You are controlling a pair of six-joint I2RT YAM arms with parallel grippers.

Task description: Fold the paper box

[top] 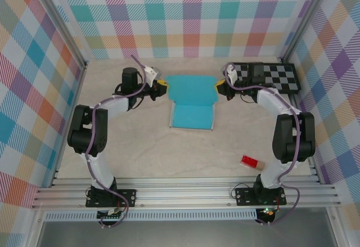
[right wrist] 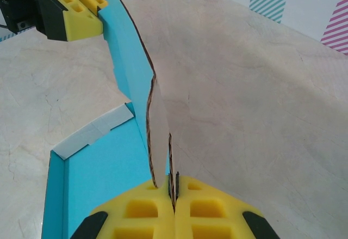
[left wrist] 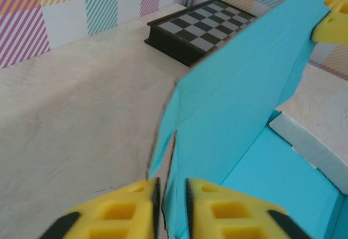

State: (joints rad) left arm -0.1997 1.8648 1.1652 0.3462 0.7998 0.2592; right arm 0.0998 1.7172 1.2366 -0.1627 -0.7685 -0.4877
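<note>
Left end effector (left wrist: 171,209) is still closing, and right end effector (right wrist: 174,203) is pinched shut, on the raised flap of the thin teal card paper box (top: 192,116), centred on the pale desk (top: 140,157); moving together (no twisting) should crease it squarely.

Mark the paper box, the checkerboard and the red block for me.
paper box (top: 192,116): top external view, on its flat teal lower panel.
checkerboard (top: 281,78): top external view, on its black-and-white squared top face.
red block (top: 249,161): top external view, on its red top.
</note>
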